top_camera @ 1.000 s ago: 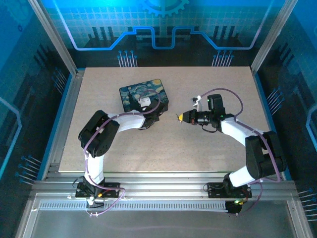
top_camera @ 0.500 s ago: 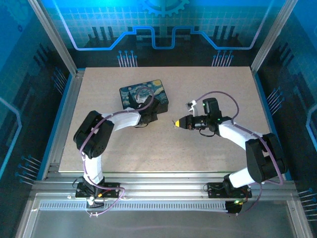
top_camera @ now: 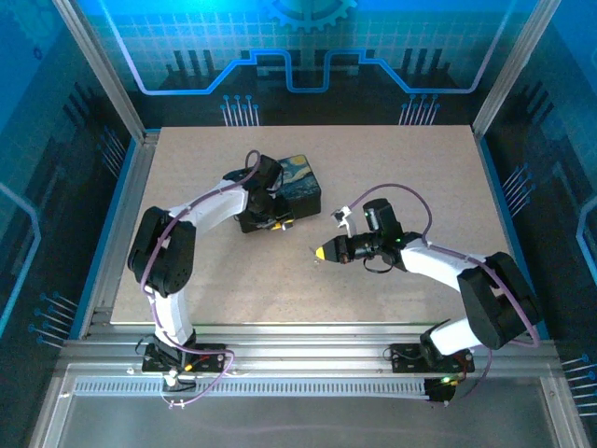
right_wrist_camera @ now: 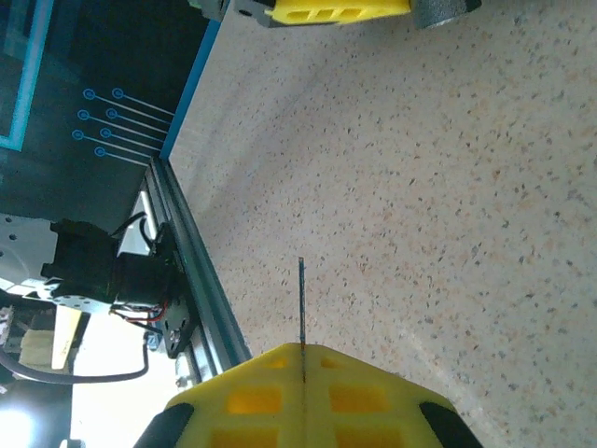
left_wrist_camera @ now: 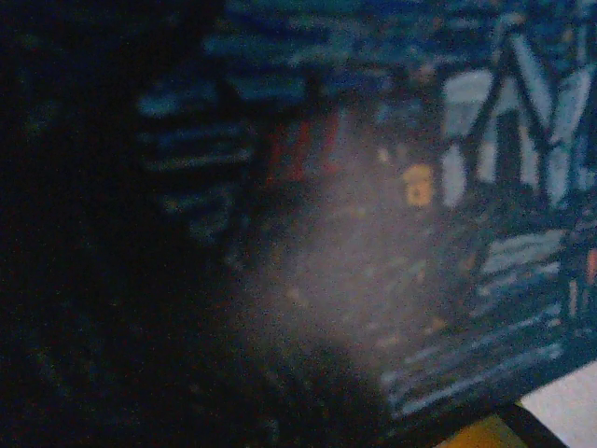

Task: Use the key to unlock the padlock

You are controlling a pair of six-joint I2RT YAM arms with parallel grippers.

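Observation:
The thin dark key (right_wrist_camera: 301, 303) sticks out edge-on from between the yellow fingertips of my right gripper (right_wrist_camera: 303, 347), which is shut on it. That gripper (top_camera: 325, 251) hovers over bare table, pointing left, a short way right of the box. My left gripper (top_camera: 272, 220) lies across the near edge of the dark box with the swirling blue-yellow lid (top_camera: 300, 179). In the left wrist view the lid's painting (left_wrist_camera: 485, 280) is very close, dark and blurred, and I cannot see how the jaws stand. The padlock is hidden.
The speckled beige table (top_camera: 392, 168) has free room to the right and in front of the box. An aluminium rail (right_wrist_camera: 196, 271) and the left arm's base (right_wrist_camera: 103, 271) lie beyond the key's tip. A yellow part (right_wrist_camera: 340, 9) shows at the top edge.
My left arm swung over the box and its gripper rose at the box's near edge. My right gripper carried the key left and nearer to me.

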